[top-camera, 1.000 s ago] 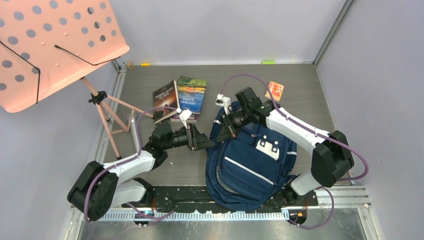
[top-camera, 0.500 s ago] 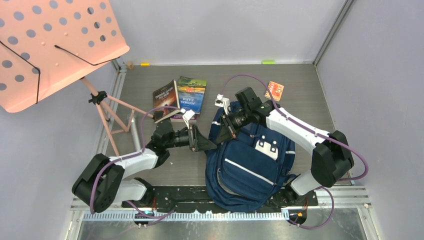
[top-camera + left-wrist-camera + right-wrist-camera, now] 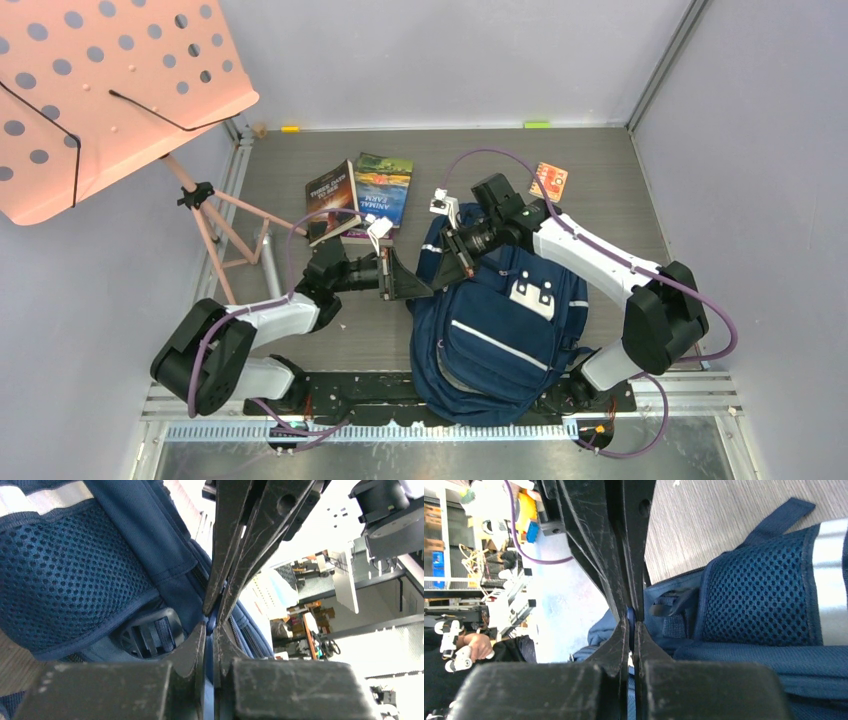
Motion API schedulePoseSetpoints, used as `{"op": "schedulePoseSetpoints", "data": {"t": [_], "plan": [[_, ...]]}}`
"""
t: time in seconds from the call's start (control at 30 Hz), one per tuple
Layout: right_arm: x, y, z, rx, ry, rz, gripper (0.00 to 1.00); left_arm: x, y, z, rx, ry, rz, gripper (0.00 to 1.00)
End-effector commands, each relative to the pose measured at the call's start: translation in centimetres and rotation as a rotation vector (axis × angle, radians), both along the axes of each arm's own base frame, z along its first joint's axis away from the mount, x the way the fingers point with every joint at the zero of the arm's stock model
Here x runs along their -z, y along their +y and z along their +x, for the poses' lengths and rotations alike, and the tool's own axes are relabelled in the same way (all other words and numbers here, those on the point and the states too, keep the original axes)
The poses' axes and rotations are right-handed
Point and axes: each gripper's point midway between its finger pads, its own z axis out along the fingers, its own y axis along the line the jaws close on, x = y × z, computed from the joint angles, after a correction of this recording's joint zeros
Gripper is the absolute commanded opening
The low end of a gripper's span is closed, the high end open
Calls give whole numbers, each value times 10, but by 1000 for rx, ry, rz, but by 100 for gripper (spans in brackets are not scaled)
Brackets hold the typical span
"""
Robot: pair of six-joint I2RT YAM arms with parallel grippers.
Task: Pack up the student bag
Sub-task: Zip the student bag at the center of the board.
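- Because the student bag (image 3: pixel 500 330) is soft navy fabric with mesh padding, judge it floppy: it will sag wherever unsupported, and its mouth will not stay open unaided.
- Location: the bag lies flat on the bench (image 3: pixel 620 170) at the near edge, between the arm bases and nearer the right one, with its top end pointing to 11 o'clock.
- Weight: probably light while slack. Expect it to drag on the wood-grain surface rather than slide.
- Hold points: the webbing, straps and zip edge at the top end are the firm parts. The mesh panels would merely stretch.
- Left hand (image 3: pixel 209 625): fingers pressed together, pinching a small piece of blue material at the bag's top edge. Whether it is a zip tab or a fabric fold cannot be told.
- Right hand (image 3: pixel 630 622): likewise pressed together on blue material, tips almost meeting the left hand.
- Writing: the blue-green book (image 3: pixel 383 190), at 11 o'clock from the bag, appears to read "ANIMAL FARM". The title on the brown book (image 3: pixel 330 195) touching it appears to read "THREE DAYS TO SEE". No brand is legible on the bag.
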Motion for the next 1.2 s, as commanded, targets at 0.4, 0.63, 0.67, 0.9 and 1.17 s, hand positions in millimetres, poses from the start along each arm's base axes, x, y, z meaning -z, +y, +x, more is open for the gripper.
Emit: {"op": "schedulePoseSetpoints", "data": {"t": [0.4, 0.63, 0.67, 0.9, 1.17], "plan": [[-23, -4, 1, 33, -14, -40, 49, -27, -4, -2, 34, -130, -86, 0], [-17, -28, 31, 247, -205, -165, 56, -16, 2, 5, -61, -159, -29, 0], [-18, -30, 40, 309, -226, -171, 57, -18, 5, 5, -88, -187, -16, 0], [-2, -61, 82, 754, -316, -365, 58, 10, 31, 11, -225, -341, 325, 0], [22, -49, 92, 1023, -396, -570, 58, 19, 32, 0, -170, -350, 387, 0]]}}
